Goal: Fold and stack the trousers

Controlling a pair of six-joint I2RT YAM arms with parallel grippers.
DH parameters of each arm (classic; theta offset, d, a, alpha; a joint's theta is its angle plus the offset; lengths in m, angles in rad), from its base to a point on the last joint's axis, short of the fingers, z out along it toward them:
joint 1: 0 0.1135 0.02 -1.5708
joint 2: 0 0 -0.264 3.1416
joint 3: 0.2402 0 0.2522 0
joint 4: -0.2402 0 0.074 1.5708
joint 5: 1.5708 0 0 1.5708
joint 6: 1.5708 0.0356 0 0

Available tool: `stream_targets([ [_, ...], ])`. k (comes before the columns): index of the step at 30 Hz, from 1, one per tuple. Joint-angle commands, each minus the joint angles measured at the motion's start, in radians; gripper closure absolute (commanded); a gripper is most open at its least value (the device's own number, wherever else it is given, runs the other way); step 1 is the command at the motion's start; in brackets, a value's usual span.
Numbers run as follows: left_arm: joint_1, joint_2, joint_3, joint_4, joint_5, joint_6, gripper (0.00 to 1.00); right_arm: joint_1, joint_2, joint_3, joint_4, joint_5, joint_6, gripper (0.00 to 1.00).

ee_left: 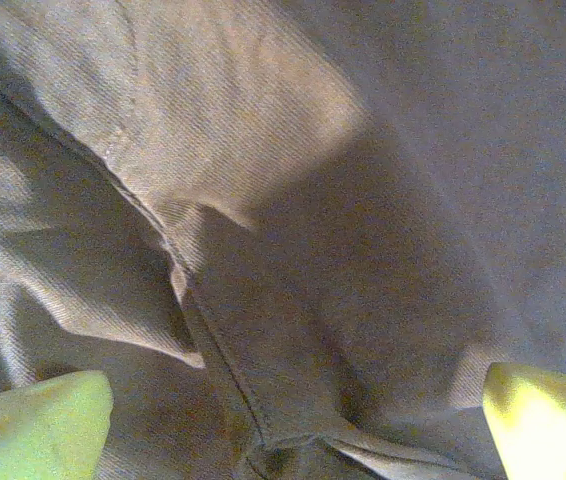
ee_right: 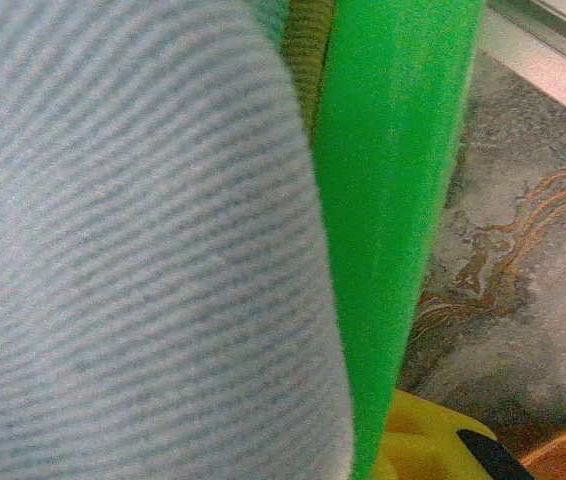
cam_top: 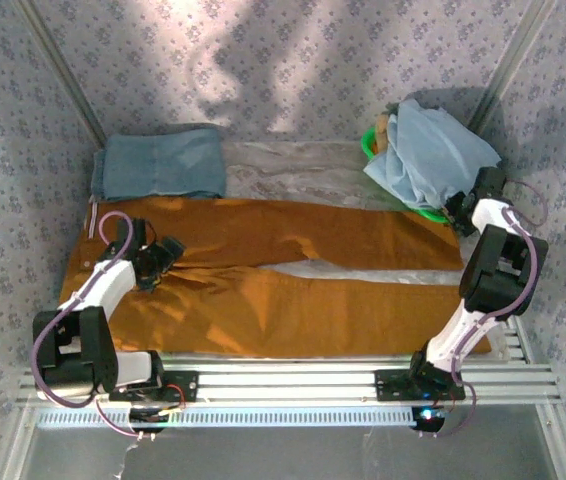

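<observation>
The rust-orange trousers [cam_top: 263, 275] lie spread flat across the table, waist at the left and both legs running right. My left gripper [cam_top: 168, 250] is low over them near the crotch. In the left wrist view the trousers [ee_left: 293, 200] lie close under the gripper [ee_left: 293, 420], which is open: its yellow-green fingertips [ee_left: 33, 420] stand wide apart with a seam fold between them, not pinched. My right gripper [cam_top: 460, 208] is at the back right beside the green basket. One of its yellow fingers [ee_right: 428, 445] shows against the basket wall [ee_right: 393, 180]; the other is hidden.
A folded grey-blue denim pair [cam_top: 161, 163] lies at the back left, touching the trousers' upper edge. A pale blue garment [cam_top: 433, 150] drapes over the green basket [cam_top: 371, 143] and also shows close up [ee_right: 133, 250]. Bare marbled tabletop [cam_top: 293, 165] lies between them. Metal rails [cam_top: 293, 375] run along the front.
</observation>
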Motion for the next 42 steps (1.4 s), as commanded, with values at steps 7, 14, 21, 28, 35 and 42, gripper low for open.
stream_targets([
  [7,-0.027,0.008,0.057,-0.009,0.036,0.036,0.06,0.085,0.004,0.071,0.081,-0.226,-0.4,0.9],
  [14,-0.039,0.011,0.076,-0.012,0.039,0.051,0.06,0.091,0.141,0.28,-0.021,-0.097,-0.354,0.54],
  [21,-0.076,0.005,0.07,0.0,0.042,0.038,0.05,0.119,-0.022,0.227,-0.014,0.092,-0.24,0.32],
  [28,-0.087,-0.05,0.07,-0.027,0.038,0.048,0.04,0.238,-0.315,-0.031,-0.068,0.327,-0.075,0.31],
  [35,-0.086,-0.087,0.041,-0.024,0.033,0.05,0.04,0.394,-0.405,-0.246,-0.038,0.248,0.013,0.91],
  [42,-0.086,-0.078,0.043,-0.015,0.047,0.041,0.04,0.696,-0.089,0.058,-0.054,0.242,-0.01,0.89],
])
